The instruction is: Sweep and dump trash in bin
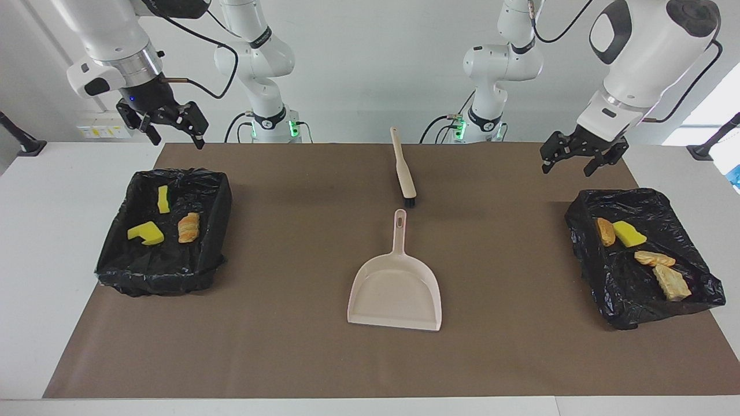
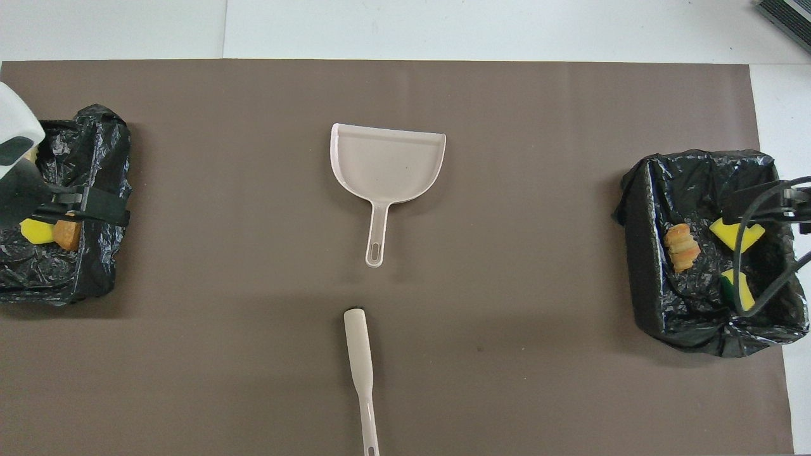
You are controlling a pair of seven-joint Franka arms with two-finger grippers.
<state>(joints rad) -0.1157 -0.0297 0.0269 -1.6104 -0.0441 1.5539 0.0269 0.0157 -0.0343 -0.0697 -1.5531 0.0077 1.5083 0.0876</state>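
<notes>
All the trash I can see lies in two black-bagged bins. The bin (image 1: 584,222) at the left arm's end holds several scraps, among them a yellow one (image 1: 629,233) and a tan one (image 1: 671,282). The bin (image 1: 221,199) at the right arm's end holds two yellow scraps (image 1: 146,233) and an orange one (image 1: 188,227). My left gripper (image 1: 581,159) (image 2: 95,208) hangs open and empty, high over its bin (image 2: 108,158). My right gripper (image 1: 175,132) waits open and empty, high over the other bin (image 2: 640,253).
The beige dustpan (image 1: 396,289) (image 2: 386,161) lies mid-mat, its handle pointing toward the robots. The beige hand brush (image 1: 403,167) (image 2: 358,354) lies in line with it, nearer to the robots, bristles by the dustpan's handle. The brown mat (image 1: 289,346) covers the table.
</notes>
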